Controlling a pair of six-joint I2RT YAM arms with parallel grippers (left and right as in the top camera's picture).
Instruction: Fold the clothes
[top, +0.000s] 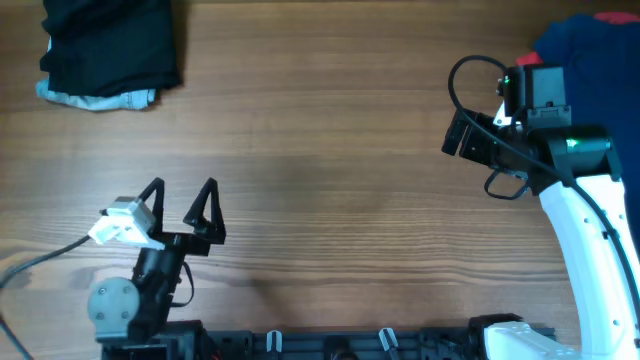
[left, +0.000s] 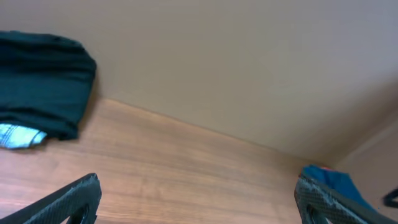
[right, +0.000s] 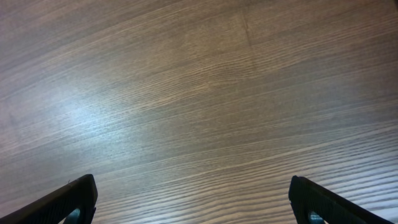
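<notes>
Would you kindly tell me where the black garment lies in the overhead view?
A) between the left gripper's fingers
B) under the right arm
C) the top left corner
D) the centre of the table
C: the black garment lies at the top left corner of the table, on a light blue garment.

Wood-grain table (top: 330, 180), plain beige wall (left: 249, 68) behind its far edge

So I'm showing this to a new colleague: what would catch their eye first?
First the black garment piled at the table's far left corner, pale denim peeking from under it, and the dark blue garment at the far right. Near the front, the left claw stands wide open.
</notes>
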